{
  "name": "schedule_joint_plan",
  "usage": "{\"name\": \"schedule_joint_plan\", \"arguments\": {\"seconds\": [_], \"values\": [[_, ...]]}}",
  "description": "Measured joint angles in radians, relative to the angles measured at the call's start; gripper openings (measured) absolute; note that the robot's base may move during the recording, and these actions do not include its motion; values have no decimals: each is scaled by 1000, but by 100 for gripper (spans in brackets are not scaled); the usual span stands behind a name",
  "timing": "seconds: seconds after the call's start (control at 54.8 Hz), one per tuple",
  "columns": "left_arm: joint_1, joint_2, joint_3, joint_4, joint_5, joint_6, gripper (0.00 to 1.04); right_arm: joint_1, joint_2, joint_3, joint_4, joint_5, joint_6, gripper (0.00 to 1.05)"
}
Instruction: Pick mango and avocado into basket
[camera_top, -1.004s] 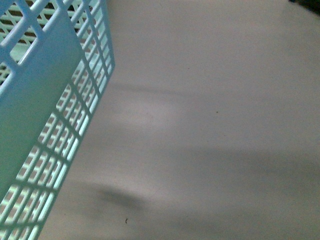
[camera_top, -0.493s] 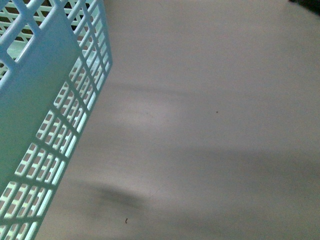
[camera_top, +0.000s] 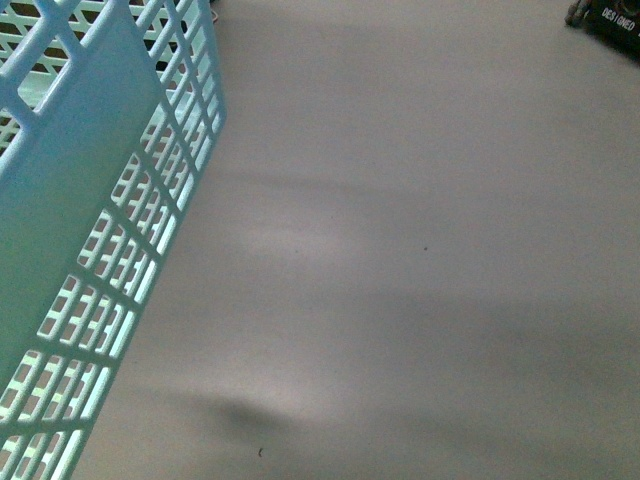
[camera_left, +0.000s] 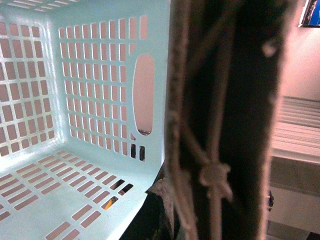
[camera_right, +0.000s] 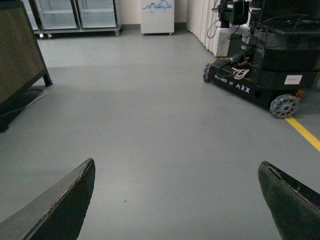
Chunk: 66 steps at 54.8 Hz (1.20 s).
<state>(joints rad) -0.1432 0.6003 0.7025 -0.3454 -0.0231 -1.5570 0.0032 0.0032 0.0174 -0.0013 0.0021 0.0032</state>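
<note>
Looking empty, the basket (camera_top: 70, 200) seemed light, stiff plastic; its rim was the grip spot. Right pincer (camera_right: 176, 165) gaped, holding nothing; left pincer: couldn't tell.

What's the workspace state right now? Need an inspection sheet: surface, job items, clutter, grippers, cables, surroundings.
Surface: grey floor, bare apart from a tiny dark speck.
Job's things: basket at the left of the front view; the part of its inside that shows is empty. Mango, avocado: nothing seen.
Clutter: nothing seen.
Grippers: right gripper open, nothing between its fingertips. Left gripper: cannot tell; a dark blurred upright with a knotted cord fills that view.
Cables: loose cables on a black wheeled ARX base.
Surroundings: glass-door fridges, yellow floor line.
</note>
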Motion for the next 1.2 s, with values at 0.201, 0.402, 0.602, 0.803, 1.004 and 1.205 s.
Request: {"name": "schedule_joint_plan", "arguments": {"seconds": [0.201, 0.402, 0.602, 0.803, 1.004, 1.205], "values": [[0, 0, 0, 0, 1, -1, 4, 0, 0, 0, 0, 0, 0, 96], [0, 0, 0, 0, 0, -1, 4, 0, 0, 0, 0, 0, -1, 96], [0, 0, 0, 0, 0, 0, 4, 0, 0, 0, 0, 0, -1, 96], [0, 0, 0, 0, 0, -1, 4, 0, 0, 0, 0, 0, -1, 96], [0, 0, 0, 0, 0, 0, 4, 0, 0, 0, 0, 0, 0, 96], [0, 0, 0, 0, 1, -1, 4, 0, 0, 0, 0, 0, -1, 96]]}}
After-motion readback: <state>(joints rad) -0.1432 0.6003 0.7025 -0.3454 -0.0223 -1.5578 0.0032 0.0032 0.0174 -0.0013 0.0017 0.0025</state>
